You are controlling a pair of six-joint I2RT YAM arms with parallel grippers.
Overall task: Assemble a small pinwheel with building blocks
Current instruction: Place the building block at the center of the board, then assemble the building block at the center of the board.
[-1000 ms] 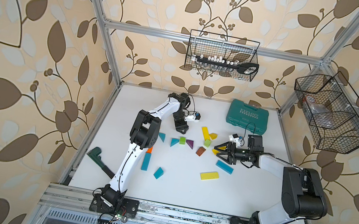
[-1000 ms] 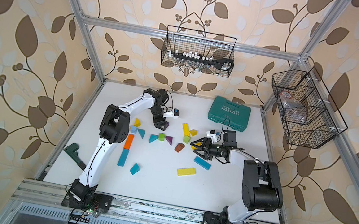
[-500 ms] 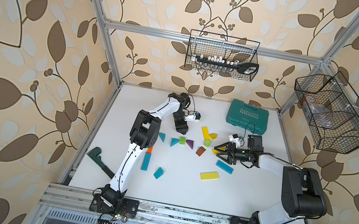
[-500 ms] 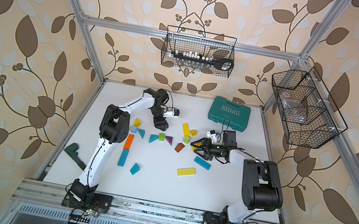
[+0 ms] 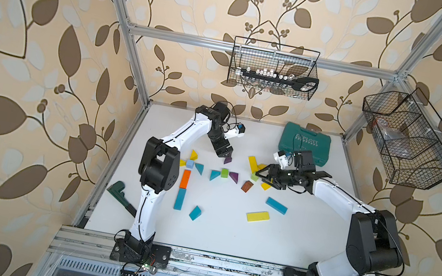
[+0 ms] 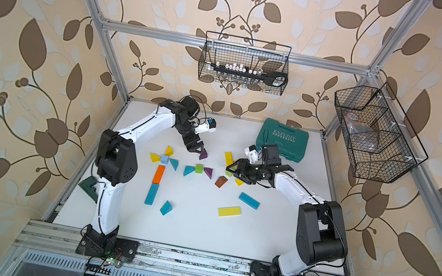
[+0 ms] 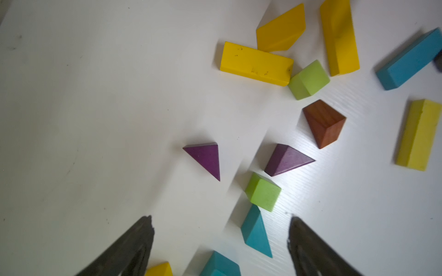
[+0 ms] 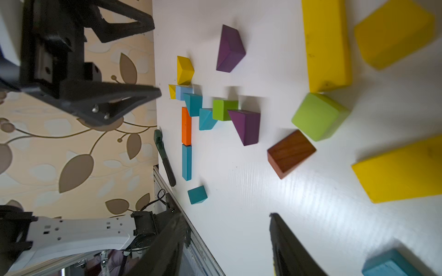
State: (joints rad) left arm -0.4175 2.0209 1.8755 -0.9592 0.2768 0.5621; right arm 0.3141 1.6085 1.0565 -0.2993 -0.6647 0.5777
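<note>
The left end effector (image 7: pixel 220 218) is held spread near a purple wedge (image 7: pixel 205 157); the right end effector (image 8: pixel 224 215) is parted, empty.

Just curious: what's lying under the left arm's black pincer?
A purple triangular wedge block lies on the white table below the open left pincer, untouched. The spot beneath the pincer's body is hidden in both top views.
</note>
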